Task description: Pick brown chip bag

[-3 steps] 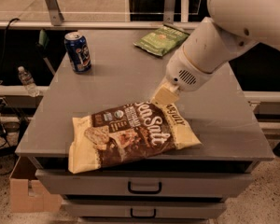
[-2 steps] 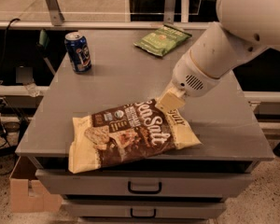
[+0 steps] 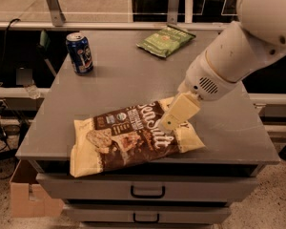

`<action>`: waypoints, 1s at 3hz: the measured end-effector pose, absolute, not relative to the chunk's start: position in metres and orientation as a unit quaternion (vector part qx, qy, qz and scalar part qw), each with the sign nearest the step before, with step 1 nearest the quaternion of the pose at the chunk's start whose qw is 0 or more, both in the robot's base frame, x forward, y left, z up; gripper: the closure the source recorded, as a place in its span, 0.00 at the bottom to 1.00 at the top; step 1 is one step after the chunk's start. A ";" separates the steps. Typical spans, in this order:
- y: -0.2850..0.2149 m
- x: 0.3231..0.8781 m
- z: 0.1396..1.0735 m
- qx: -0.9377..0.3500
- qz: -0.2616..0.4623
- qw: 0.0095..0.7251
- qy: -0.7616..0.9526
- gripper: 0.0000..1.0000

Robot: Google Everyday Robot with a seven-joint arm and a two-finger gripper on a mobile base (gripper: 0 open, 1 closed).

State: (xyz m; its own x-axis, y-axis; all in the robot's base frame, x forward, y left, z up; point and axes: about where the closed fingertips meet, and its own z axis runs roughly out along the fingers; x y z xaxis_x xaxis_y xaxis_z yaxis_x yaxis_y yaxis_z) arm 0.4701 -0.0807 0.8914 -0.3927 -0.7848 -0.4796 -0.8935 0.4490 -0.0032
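Observation:
The brown chip bag [image 3: 128,137] lies flat near the front edge of the grey cabinet top [image 3: 128,75], dark brown with cream-yellow ends and white "Sea Salt" lettering. My gripper [image 3: 168,123] reaches down from the upper right on the white arm and sits over the bag's right part, at the lettering. Its cream-coloured body covers the fingertips where they meet the bag.
A blue soda can [image 3: 79,53] stands at the back left. A small green chip bag [image 3: 166,40] lies at the back middle. Two drawers with dark handles [image 3: 148,192] are below the top. A cardboard box [image 3: 28,194] sits on the floor at the left.
The gripper has moved toward the front, from the bag's upper right corner onto its lettering. The bag, the can and the green bag have not moved.

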 end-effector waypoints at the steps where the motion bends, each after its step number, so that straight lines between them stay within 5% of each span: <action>1: -0.083 0.471 0.885 -0.502 0.129 0.205 0.830 0.00; 3: -0.093 0.474 0.843 -0.479 0.145 0.176 0.848 0.00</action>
State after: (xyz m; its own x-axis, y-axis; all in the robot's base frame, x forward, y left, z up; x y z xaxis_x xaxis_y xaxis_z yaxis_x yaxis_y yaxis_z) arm 0.4743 -0.0929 0.8429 -0.4789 -0.7609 -0.4379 -0.8633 0.4986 0.0777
